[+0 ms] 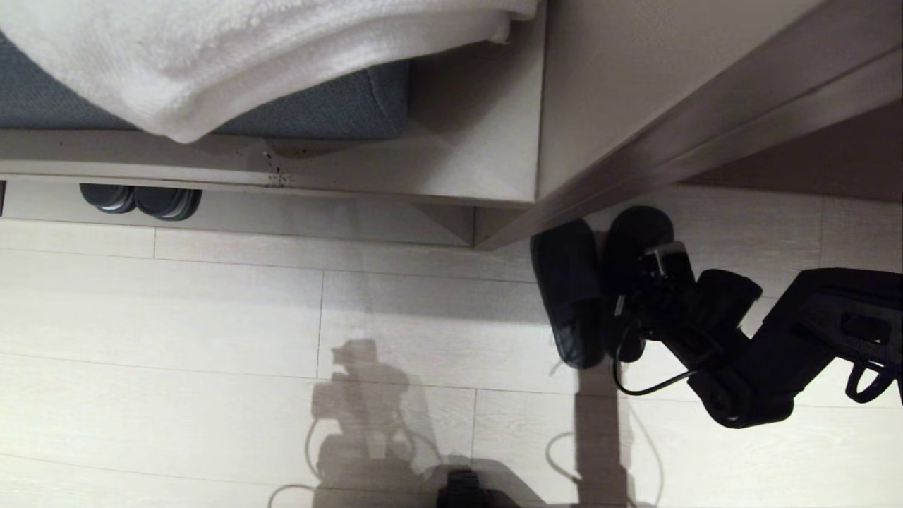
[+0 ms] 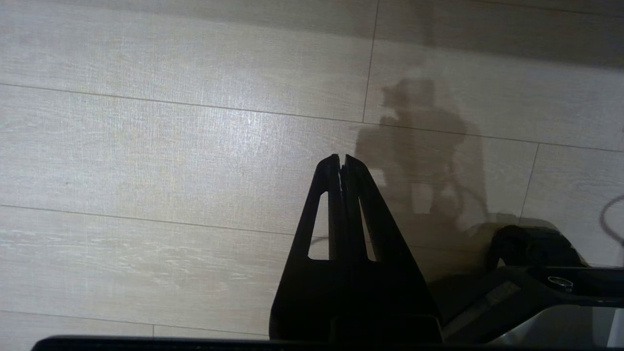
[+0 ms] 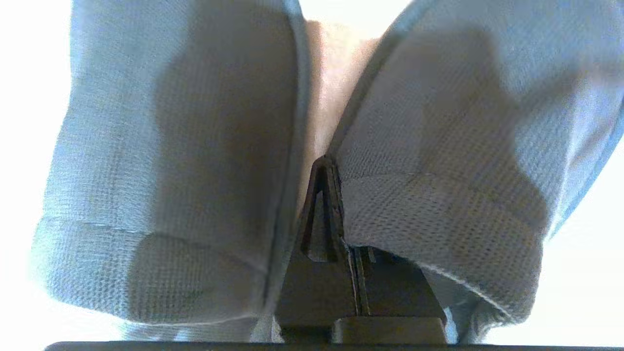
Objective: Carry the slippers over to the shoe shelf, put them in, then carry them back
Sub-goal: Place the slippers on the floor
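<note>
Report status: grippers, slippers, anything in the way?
Right gripper shut on one slipper, pair together at the cabinet corner. Left gripper shut, idle over bare floor. Second pair of shoes already under the shelf.

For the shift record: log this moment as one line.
right gripper: shut on one matte black slide slipper, beside cabinet corner | left gripper: shut, idle above pale wood-look floor | darker glossy pair: under bench
</note>
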